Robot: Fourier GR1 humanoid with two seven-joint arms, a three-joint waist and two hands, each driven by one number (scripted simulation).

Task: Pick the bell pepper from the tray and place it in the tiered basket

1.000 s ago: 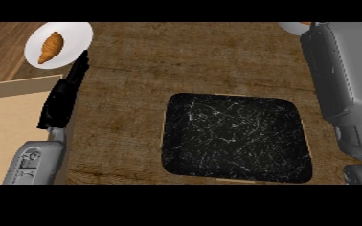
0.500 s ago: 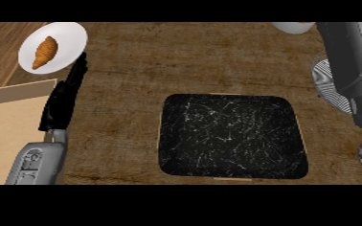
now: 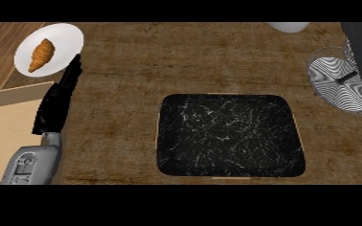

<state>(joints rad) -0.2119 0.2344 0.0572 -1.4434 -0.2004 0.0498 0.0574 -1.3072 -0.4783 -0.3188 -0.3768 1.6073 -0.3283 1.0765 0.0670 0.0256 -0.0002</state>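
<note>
Brown worktop (image 3: 176, 62) — black tray (image 3: 230, 135) near front edge, bell pepper not visible. Tiered basket (image 3: 338, 84) at right edge. Left hand (image 3: 58, 100) flat, fingers straight, beside croissant plate (image 3: 63, 40) — left rear corner.

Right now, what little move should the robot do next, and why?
Probably bring the right hand, out of view, over the tiered basket at the right edge. The tray shows no bell pepper, so it has likely been lifted, though I cannot see it. The left hand lies open beside the croissant's plate.
</note>
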